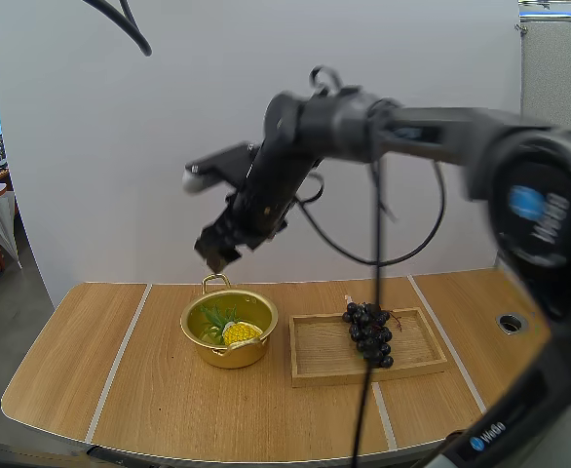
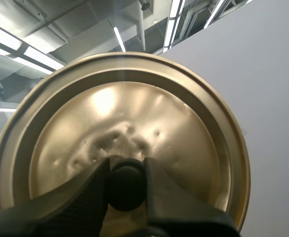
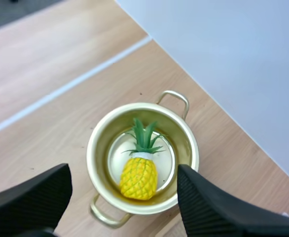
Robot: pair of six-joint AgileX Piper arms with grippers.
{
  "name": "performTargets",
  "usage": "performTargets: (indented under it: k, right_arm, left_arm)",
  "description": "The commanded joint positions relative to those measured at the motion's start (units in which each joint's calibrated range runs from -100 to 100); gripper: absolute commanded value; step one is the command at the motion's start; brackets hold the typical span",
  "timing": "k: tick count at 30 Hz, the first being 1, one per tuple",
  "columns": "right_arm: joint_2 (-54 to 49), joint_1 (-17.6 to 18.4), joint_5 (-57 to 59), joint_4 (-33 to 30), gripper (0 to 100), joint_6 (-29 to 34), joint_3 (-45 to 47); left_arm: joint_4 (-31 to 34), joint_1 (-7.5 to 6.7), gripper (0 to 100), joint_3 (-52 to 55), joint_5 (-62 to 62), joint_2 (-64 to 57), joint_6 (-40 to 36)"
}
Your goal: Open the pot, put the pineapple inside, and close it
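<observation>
- Right gripper point(image 1: 217, 249) is seen hanging above the table point(image 1: 71, 370), at about 12 o'clock from the pot point(image 1: 206, 351) and clear of its rim. Its fingers point(image 3: 213, 207) are spread wide apart, and nothing is held between them.
- Left gripper point(image 2: 126, 164) is clamped on the black knob point(image 2: 126, 190) of the golden lid point(image 2: 184, 128). One finger is pressed at the knob's 9 o'clock and the other at its 3 o'clock.
- The lid is held off the pot, which is left uncovered on the table.
- The pineapple point(image 1: 241, 332) is laid inside the open pot, on its floor. In the high view the yellow fruit is turned toward 4 o'clock and the green crown toward 10 o'clock.
- Two loop handles are carried on the pot, at about 12 and 6 o'clock in the high view.
- A wooden tray point(image 1: 315, 366) is set at the pot's 3 o'clock, just beside it, with a narrow strip of table between them.
- A bunch of grapes point(image 1: 368, 331) is laid in the tray, running from its 12 o'clock edge nearly to its 6 o'clock edge.
</observation>
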Motion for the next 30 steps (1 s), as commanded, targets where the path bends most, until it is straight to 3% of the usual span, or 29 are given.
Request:
performTargets:
  k: [1, 14, 17, 18, 19, 20, 30]
  right_arm:
    - [-8.31, -0.03, 4.92, 1.82, 100, -0.05, 0.41]
    - [-27.96, -0.03, 13.39, -2.91, 100, 3.27, 6.14]
    - [-31.0, -0.03, 15.84, -2.91, 62, 3.27, 7.11]
    - [-32.21, -0.03, 17.0, -2.91, 36, 3.27, 7.25]
    - [-32.77, -0.03, 17.35, -2.91, 24, 3.27, 7.25]
    - [-33.84, -0.03, 17.35, -2.91, 0, 3.27, 7.25]
    - [-43.3, -0.03, 17.35, -4.25, 0, 5.32, 7.25]
  left_arm:
    - [0.43, -0.15, 0, -0.44, -1.91, -0.31, -0.61]
    - [0.43, -0.15, 0, -0.44, -1.91, -0.31, -0.61]
    - [0.43, -0.15, 0, -0.44, -1.91, -0.31, -0.61]
    - [0.43, -0.15, 0, -0.44, -1.91, -0.31, -0.61]
    - [0.43, -0.15, 0, -0.44, -1.91, -0.31, -0.61]
    - [0.43, -0.15, 0, -0.44, -1.91, -0.31, -0.61]
    - [0.43, -0.15, 0, -0.44, -1.91, -0.31, -0.61]
